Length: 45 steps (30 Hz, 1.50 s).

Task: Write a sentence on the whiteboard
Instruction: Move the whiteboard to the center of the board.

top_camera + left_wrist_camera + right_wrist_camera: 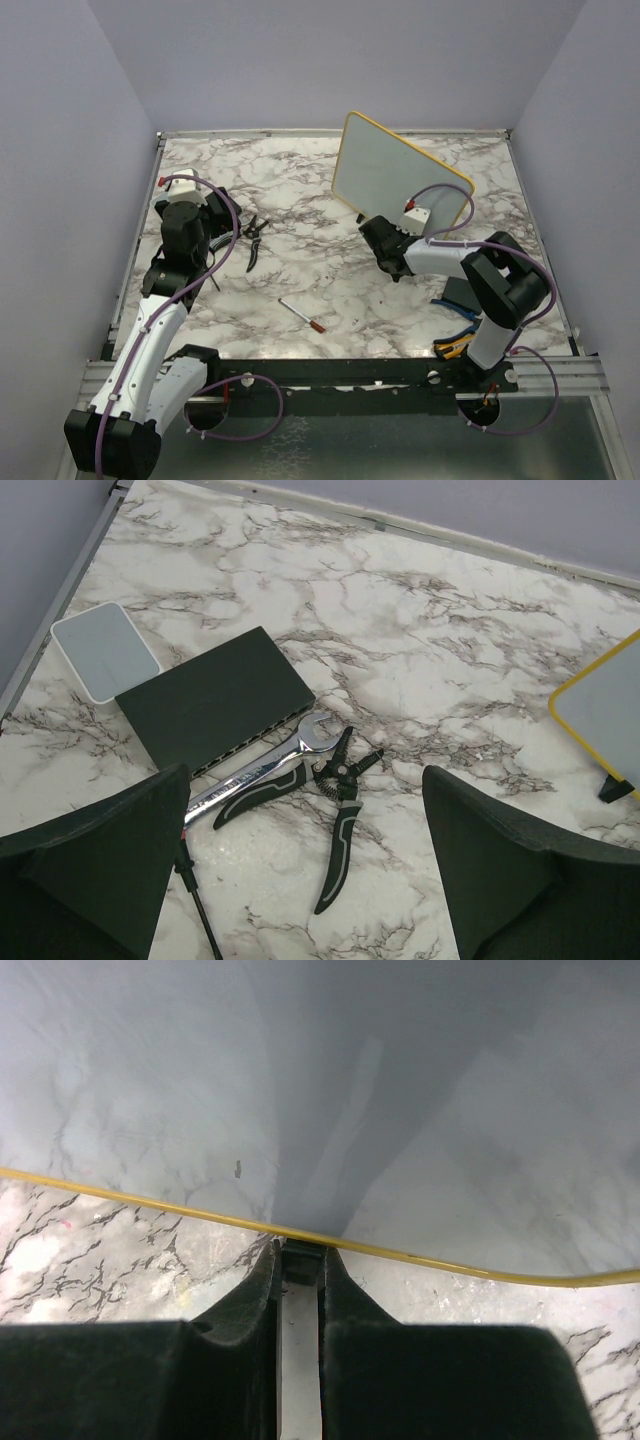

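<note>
The whiteboard (pixel 400 165) stands tilted at the back right, pale grey-white with a thin yellow frame (pixel 130 1198). No sentence shows on its face, only a small dark speck (pixel 237 1168). My right gripper (pixel 300 1260) is low at the board's bottom edge. Its fingers (pixel 255 1300) are shut on a small black ridged foot (pixel 301 1256) just under the frame. In the top view this right gripper (pixel 383 243) sits against the board's lower edge. My left gripper (pixel 300 880) hangs open over the left side of the table, with nothing between its fingers. From above, the left gripper (pixel 218 228) is near the tools.
Below the left gripper lie black-handled pliers (pixel 340 810), a wrench (pixel 255 778), a dark flat slab (pixel 215 700), a small white box (pixel 105 650) and a thin black screwdriver (pixel 197 905). A white marker with a red end (pixel 302 315) lies mid-table. Blue and yellow tools (pixel 455 345) sit by the right arm's base.
</note>
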Each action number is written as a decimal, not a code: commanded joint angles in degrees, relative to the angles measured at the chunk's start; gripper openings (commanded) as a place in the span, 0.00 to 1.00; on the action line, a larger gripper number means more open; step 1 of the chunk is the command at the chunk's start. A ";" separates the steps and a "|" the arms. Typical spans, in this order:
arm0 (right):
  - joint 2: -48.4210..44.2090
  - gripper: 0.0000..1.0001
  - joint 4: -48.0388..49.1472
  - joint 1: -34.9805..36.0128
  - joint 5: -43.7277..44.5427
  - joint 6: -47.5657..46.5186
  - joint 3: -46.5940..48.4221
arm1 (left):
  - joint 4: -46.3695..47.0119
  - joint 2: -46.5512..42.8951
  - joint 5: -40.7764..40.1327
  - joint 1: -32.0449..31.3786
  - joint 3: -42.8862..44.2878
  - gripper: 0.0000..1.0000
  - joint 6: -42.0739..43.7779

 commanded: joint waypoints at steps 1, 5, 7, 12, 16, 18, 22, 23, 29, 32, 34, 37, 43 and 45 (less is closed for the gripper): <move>-2.42 0.00 4.27 -0.09 -2.32 -7.27 -3.93 | 0.90 -0.26 1.04 -0.33 -0.55 0.99 0.02; -3.84 0.00 8.65 0.09 -4.35 -12.61 -7.30 | 0.86 -0.18 1.21 -0.35 -0.64 0.99 -0.08; -4.79 0.00 12.52 0.18 -6.06 -15.26 -9.50 | 0.86 -0.03 1.31 -0.35 -0.72 0.99 -0.16; -8.42 0.00 20.56 0.20 -10.57 -20.61 -13.90 | 0.90 0.41 1.57 -0.33 -0.73 0.99 -0.32; -9.58 0.00 24.82 0.36 -14.44 -24.72 -16.33 | 0.86 0.77 1.58 -0.38 -0.73 0.99 -0.40; -9.79 0.00 26.85 0.36 -16.48 -26.79 -17.49 | 0.87 0.92 1.65 -0.38 -0.73 0.99 -0.37; -10.85 0.00 30.41 0.56 -19.86 -30.08 -19.60 | 0.88 1.14 1.76 -0.33 -0.74 0.99 -0.34; -11.12 0.00 31.22 0.67 -20.80 -30.82 -19.97 | 0.93 1.20 1.76 -0.35 -0.80 0.99 -0.41; -10.75 0.00 34.69 2.02 -23.94 -34.22 -20.68 | 0.99 1.32 1.76 -0.37 -0.74 0.99 -0.37; -9.73 0.00 35.02 2.75 -24.57 -35.56 -20.14 | 0.96 1.27 1.80 -0.33 -0.82 0.99 -0.39; -9.46 0.00 35.72 3.38 -25.13 -36.29 -20.11 | 1.01 1.24 1.92 -0.34 -0.82 0.99 -0.31; -9.90 0.00 36.89 3.67 -26.40 -37.15 -20.86 | 1.02 1.15 2.42 -0.33 -0.90 0.99 -0.28; -10.82 0.00 40.02 4.19 -31.44 -39.96 -22.16 | 1.74 1.14 6.20 -0.33 -1.04 0.99 -0.41; -9.97 0.00 39.67 4.24 -31.57 -40.28 -21.51 | 2.47 1.35 8.55 -0.39 -1.16 0.99 -0.40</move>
